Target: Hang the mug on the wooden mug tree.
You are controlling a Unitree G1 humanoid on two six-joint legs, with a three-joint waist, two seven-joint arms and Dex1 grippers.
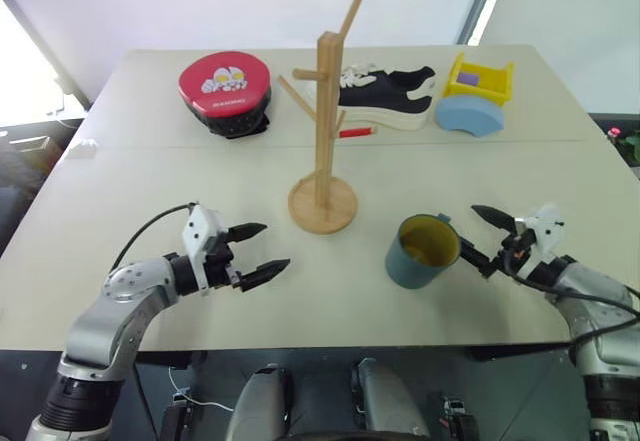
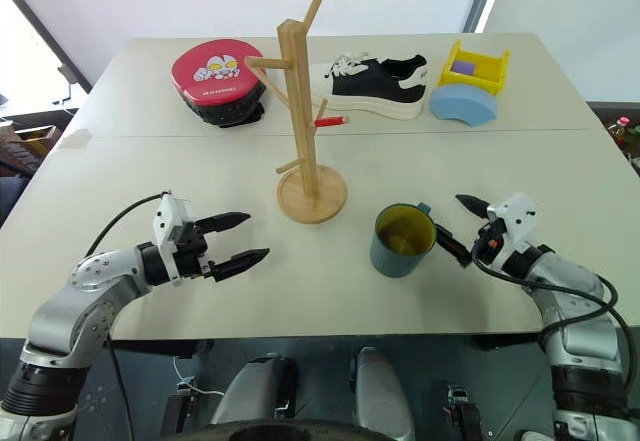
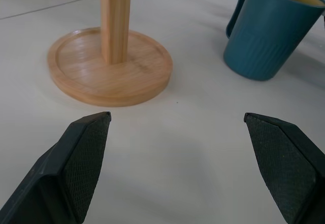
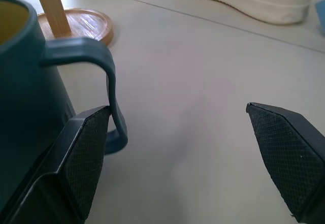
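Mug [image 1: 423, 252] stands upright on the pale table [image 1: 150, 161], in front of and to the right of the wooden mug tree [image 1: 324, 131], apart from its round base. From the head camera the right gripper [image 1: 482, 239] sits just beside the mug with its fingers spread; the right wrist view adds that one finger [image 4: 84, 158] lies right against the mug's handle [image 4: 96, 76] while the other stands well clear over bare table. The left gripper [image 1: 258, 251] hovers over the table left of the tree, fingers spread and holding nothing, and its wrist view looks between them at the tree's base and the mug. Across the table's far side lie a red pad [image 1: 225, 86], a sneaker [image 1: 390, 96], a red marker [image 1: 357, 132], a yellow toy [image 1: 480, 79] and a blue block [image 1: 470, 116].
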